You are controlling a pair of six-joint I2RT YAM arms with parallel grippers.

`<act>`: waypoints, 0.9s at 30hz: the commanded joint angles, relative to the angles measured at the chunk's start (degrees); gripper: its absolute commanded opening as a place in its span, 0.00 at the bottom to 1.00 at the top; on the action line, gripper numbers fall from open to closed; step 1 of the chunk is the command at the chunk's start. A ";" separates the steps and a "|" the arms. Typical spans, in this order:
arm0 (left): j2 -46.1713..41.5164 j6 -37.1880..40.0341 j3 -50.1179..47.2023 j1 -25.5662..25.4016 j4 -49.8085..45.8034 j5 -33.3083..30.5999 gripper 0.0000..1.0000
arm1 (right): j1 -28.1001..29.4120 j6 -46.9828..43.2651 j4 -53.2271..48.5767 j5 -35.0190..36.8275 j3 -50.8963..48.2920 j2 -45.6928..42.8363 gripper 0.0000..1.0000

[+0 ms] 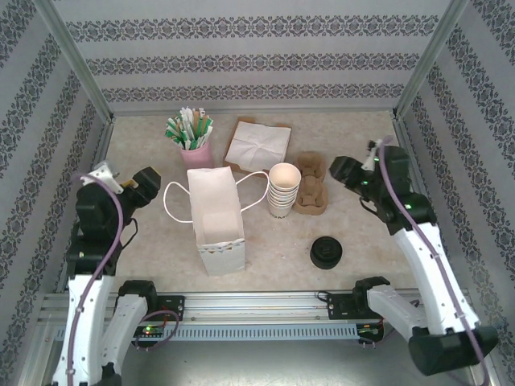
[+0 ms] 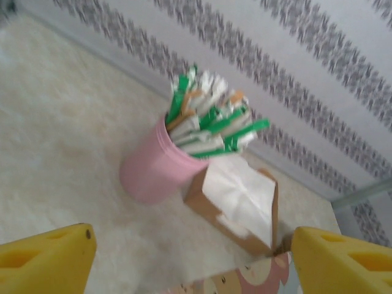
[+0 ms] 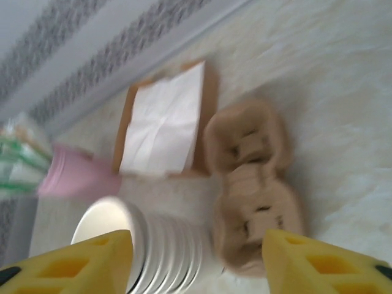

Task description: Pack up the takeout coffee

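The coffee is not made up yet, I judge: the cups (image 1: 283, 190) stand stacked and lidless at mid-table (image 1: 273, 261), and the lids (image 1: 326, 252) sit apart toward the near right. The bag (image 1: 216, 211) stands open just left of the cups. The left gripper (image 2: 196, 269) hangs near the left edge, jaws wide and empty. The right gripper (image 3: 196, 260), jaws apart and empty, looks down on the cups and the carrier (image 3: 251, 184). The step looks like an opening reach. Next calls for freeing one cup without dragging the stack.
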 commanded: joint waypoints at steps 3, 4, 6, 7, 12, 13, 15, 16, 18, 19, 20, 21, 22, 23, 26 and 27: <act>1.57 0.72 1.24 0.51 -7.83 6.23 0.76 | 14.09 -4.01 -8.88 11.20 7.89 7.51 0.49; 0.82 0.38 0.71 0.51 -7.33 5.68 0.75 | 15.26 -3.84 -9.16 12.25 8.54 8.50 0.45; -1.05 -0.06 -0.42 0.51 -6.62 4.96 0.74 | 16.71 -3.08 -9.23 13.25 9.30 10.55 0.41; -1.88 0.07 -0.78 0.51 -6.42 5.01 0.74 | 17.12 -2.65 -8.88 13.51 9.41 11.13 0.40; -3.36 -0.84 -1.07 0.53 -6.41 6.46 0.72 | 18.92 -0.31 -5.92 15.18 9.76 14.15 0.35; -3.40 -0.89 -1.07 0.51 -6.42 6.62 0.72 | 19.27 -0.28 -5.92 15.37 10.20 14.97 0.34; -3.36 -0.93 -1.08 0.55 -6.77 6.16 0.70 | 19.87 0.33 -6.06 15.93 11.13 16.71 0.31; -3.36 -0.82 -0.96 0.51 -7.07 5.99 0.70 | 19.96 0.68 -6.04 15.94 11.33 17.29 0.29; -3.52 -1.06 -1.11 0.47 -7.06 6.17 0.69 | 19.95 1.62 -5.63 16.00 11.35 18.13 0.28; -3.60 -1.49 -1.25 0.51 -6.88 6.30 0.69 | 20.04 2.16 -5.40 16.30 11.34 18.36 0.28; -3.62 -2.01 -1.32 0.51 -6.44 6.83 0.69 | 20.08 2.91 -5.28 16.86 11.23 18.62 0.28; -3.63 -2.41 -1.49 0.46 -6.03 7.61 0.68 | 20.09 3.47 -5.25 17.08 11.17 18.88 0.28; -3.61 -2.67 -1.60 0.51 -5.73 8.20 0.67 | 20.05 3.65 -5.19 17.02 11.09 19.19 0.28; -3.62 -2.86 -1.73 0.51 -5.40 8.56 0.66 | 20.11 3.94 -5.04 16.84 10.95 19.47 0.28; -3.62 -3.03 -1.81 0.51 -5.27 8.60 0.65 | 20.14 4.88 -4.76 16.59 10.66 20.05 0.27; -3.66 -2.97 -1.90 0.51 -5.23 8.81 0.65 | 20.18 5.06 -4.23 16.27 10.36 20.01 0.25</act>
